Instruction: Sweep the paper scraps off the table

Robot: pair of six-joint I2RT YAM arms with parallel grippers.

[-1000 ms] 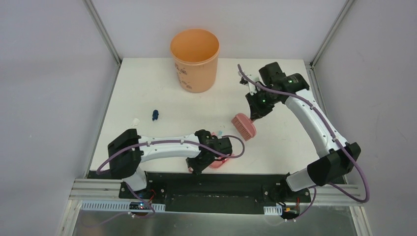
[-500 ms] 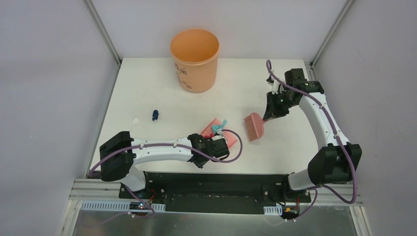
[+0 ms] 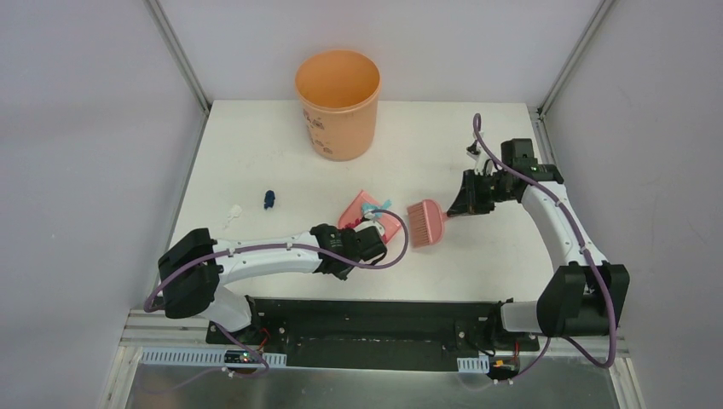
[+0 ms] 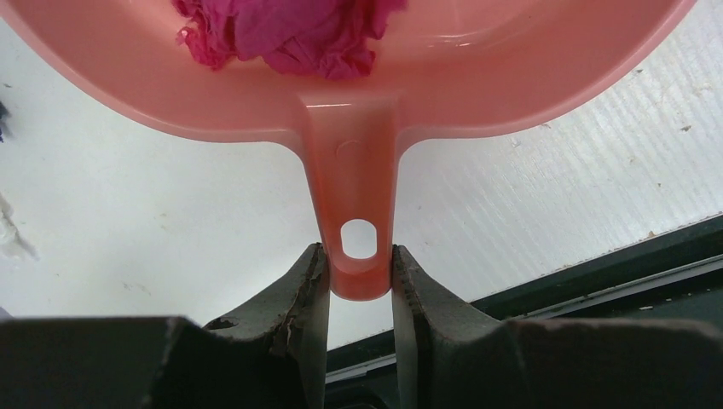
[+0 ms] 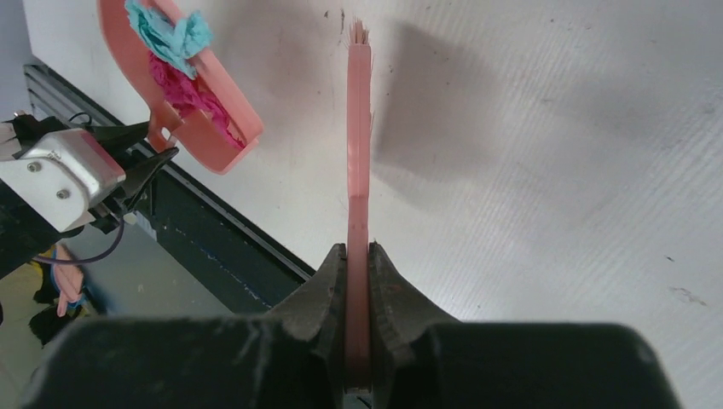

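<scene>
Left end effector [image 4: 356, 264] clamps the dustpan [image 4: 477, 94] handle — likely keeping pink and teal scraps [image 5: 175, 38] aboard; right end effector [image 5: 358, 254] pinches the brush [image 5: 358, 128] beside it; blue scrap [image 3: 268, 199], white scrap [image 3: 232, 213] lie on the counter [image 3: 273, 153].

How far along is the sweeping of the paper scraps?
Done: a magenta scrap and a teal scrap sit in the dustpan. In hand: the left tool grips the dustpan's handle, the right tool grips the brush beside it. Left: a blue scrap and a white scrap lie at the left of the table.
</scene>
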